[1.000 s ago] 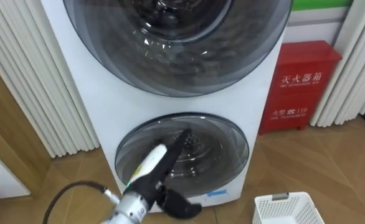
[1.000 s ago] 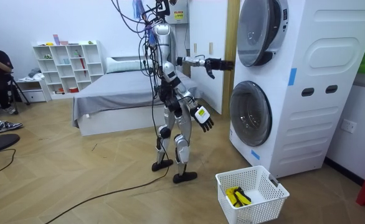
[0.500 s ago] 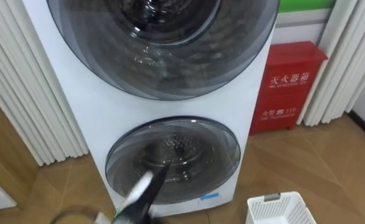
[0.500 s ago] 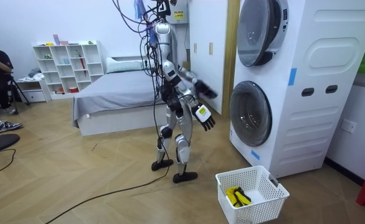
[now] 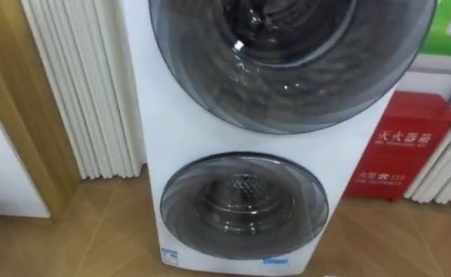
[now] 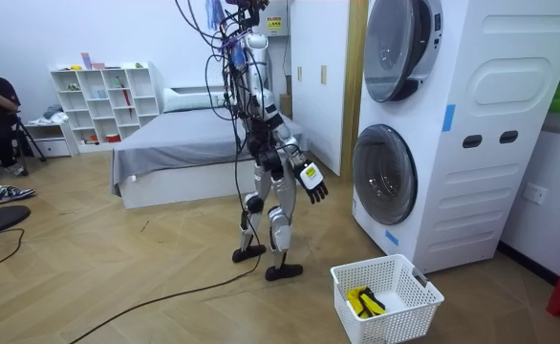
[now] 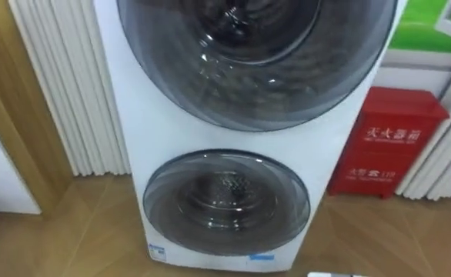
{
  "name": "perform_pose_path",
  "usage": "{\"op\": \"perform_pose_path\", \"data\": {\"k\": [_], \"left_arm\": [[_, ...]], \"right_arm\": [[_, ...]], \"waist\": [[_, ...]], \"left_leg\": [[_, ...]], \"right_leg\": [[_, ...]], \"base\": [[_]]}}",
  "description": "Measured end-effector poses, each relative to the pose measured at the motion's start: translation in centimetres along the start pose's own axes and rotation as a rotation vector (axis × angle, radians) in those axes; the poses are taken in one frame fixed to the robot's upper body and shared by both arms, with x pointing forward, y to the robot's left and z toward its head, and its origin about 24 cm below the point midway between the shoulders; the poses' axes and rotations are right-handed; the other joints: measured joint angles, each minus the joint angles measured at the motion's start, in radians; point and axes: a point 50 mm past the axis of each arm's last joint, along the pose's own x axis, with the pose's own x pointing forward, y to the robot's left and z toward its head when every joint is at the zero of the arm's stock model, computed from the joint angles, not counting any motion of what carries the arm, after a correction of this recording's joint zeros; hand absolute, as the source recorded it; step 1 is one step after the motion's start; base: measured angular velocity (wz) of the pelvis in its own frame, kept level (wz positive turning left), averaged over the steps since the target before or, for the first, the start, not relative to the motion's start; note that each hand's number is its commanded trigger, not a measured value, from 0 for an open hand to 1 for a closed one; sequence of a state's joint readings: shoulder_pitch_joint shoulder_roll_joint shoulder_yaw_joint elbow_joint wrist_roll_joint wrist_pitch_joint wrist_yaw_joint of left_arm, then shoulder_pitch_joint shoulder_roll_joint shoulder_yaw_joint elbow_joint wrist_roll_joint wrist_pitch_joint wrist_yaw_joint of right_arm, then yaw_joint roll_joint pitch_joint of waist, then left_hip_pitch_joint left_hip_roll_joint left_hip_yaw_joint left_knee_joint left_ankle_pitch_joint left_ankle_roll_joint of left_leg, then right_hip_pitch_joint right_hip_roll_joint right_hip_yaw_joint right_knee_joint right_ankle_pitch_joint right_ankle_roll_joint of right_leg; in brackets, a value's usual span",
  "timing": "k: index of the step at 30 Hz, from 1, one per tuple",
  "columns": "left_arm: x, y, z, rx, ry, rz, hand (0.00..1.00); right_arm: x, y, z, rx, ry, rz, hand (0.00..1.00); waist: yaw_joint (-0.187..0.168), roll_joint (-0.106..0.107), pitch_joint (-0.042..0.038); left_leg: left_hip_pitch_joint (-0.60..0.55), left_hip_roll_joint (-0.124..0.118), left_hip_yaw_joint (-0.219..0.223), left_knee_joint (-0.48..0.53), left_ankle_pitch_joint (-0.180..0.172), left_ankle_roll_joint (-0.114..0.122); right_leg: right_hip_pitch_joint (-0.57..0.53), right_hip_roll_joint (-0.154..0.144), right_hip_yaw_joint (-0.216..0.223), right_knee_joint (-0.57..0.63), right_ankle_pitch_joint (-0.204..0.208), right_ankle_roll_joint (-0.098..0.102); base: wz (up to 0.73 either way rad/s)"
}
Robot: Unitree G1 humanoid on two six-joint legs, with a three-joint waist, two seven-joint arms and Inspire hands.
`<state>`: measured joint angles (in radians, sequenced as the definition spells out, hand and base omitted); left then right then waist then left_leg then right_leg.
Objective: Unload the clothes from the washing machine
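Wood floor (image 6: pixel 118 277), white basket (image 6: pixel 404 320) nr stacked washers (image 6: pixel 481 143), lower door (image 5: pixel 245 204) shut

1. Cut off at the top edge: upper door (image 5: pixel 287 54).
2. Visible behind lower door (image 5: pixel 245 204): drum, looks empty.
3. Too small to name: yellow-black thing (image 6: pixel 363 302) in basket (image 6: pixel 399 320).

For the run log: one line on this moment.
robot: facing washing machine | lower door: shut | right hand: open, empty | basket: on floor
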<state>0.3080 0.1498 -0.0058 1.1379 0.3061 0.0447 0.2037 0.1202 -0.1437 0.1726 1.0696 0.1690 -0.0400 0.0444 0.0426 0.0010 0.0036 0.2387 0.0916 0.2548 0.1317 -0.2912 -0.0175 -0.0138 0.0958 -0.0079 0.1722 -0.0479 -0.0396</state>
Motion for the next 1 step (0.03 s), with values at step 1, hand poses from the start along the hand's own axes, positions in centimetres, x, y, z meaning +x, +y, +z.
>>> {"op": "perform_pose_path", "data": {"k": [1], "left_arm": [[-0.10, -0.29, -0.38, -0.002, 0.020, -0.010, 0.00]], "right_arm": [[-0.03, -0.04, -0.25, 0.029, 0.008, -0.003, 0.00]], "waist": [[0.000, 0.001, 0.0003]], "left_leg": [[0.000, 0.000, -0.003, 0.000, 0.000, 0.000]], "right_leg": [[0.001, 0.000, -0.003, -0.001, 0.000, 0.000]], "base": [[0.05]]}}
